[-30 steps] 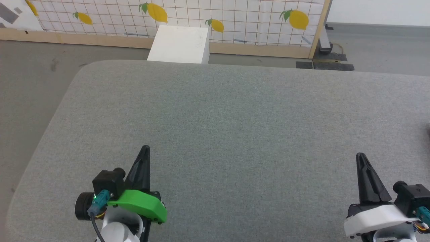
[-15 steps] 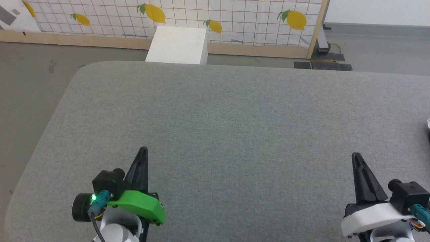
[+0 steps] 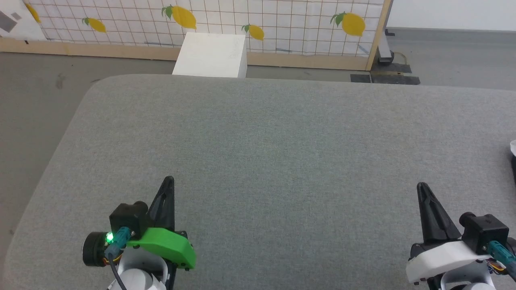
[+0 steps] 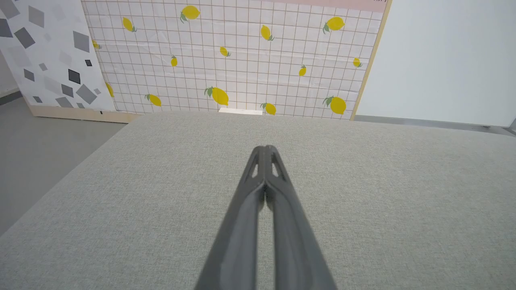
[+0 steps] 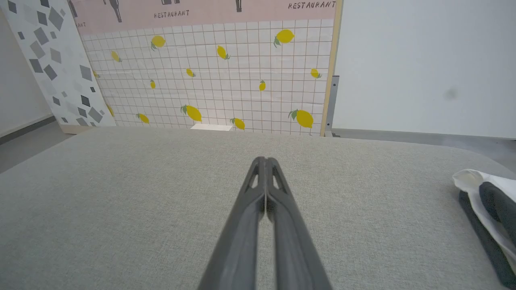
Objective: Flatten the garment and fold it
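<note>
The garment [image 5: 489,211], a bunched heap of white and black cloth, lies on the grey padded table [image 5: 161,193] at the right edge of the right wrist view; a sliver of the garment [image 3: 513,153] peeks in at the right border of the head view. My left gripper [image 3: 170,180] hovers near the table's front left, shut, fingertips together with nothing between them. My right gripper [image 3: 421,186] is near the front right, also shut and empty, left of the cloth and apart from it. Both pairs of fingers, left [image 4: 265,150] and right [image 5: 264,161], point toward the far edge.
The grey table [image 3: 262,137] spreads wide between and beyond the grippers. Past its far edge stand a white box [image 3: 211,54] on the floor and a lemon-patterned grid panel [image 3: 225,16]. The table's left edge drops to grey floor [image 3: 32,104].
The whole head picture has slid slightly, so the camera has turned a little to the right, bringing a little more of the cloth in at the right edge. Both grippers stay shut.
</note>
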You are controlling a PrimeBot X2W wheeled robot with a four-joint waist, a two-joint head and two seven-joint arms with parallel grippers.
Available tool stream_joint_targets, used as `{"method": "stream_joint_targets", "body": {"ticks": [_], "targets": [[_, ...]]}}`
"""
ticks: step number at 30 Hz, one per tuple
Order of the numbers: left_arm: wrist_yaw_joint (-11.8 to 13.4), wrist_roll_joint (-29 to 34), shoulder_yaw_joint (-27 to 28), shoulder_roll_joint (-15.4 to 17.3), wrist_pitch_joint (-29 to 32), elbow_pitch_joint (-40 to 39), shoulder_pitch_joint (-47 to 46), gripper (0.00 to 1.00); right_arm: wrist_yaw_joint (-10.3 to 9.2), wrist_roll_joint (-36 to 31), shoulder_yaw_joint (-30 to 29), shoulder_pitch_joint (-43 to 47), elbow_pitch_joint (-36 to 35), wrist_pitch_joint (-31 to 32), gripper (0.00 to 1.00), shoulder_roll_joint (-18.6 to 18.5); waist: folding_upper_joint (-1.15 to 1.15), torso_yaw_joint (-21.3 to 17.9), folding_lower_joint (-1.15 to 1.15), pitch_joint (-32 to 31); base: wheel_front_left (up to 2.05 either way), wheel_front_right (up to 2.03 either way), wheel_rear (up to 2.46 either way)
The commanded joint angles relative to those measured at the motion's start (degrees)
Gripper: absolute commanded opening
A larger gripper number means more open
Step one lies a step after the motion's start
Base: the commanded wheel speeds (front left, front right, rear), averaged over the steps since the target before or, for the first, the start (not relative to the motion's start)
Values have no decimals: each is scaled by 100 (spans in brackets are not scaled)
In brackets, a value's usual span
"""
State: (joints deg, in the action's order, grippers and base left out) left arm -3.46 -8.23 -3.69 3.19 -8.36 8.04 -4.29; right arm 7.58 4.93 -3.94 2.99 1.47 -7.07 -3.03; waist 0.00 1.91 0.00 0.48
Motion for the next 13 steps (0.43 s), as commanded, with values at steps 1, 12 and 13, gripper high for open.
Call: {"method": "stream_joint_targets", "body": {"ticks": [1, 12, 13], "targets": [[50, 77, 35, -14, 35, -57, 109, 0, -4, -58, 27, -104, -29, 23, 0, 7, 0, -4, 0, -1, 0, 0, 0], [96, 194, 87, -17, 160, -174, 160, 0, -5, -126, 85, -135, -47, 131, 0, 8, 0, -33, 0, -8, 0, 0, 0], [101, 206, 93, -17, 173, -186, 165, 0, -5, -133, 91, -138, -49, 142, 0, 8, 0, -36, 0, -9, 0, 0, 0]]}}
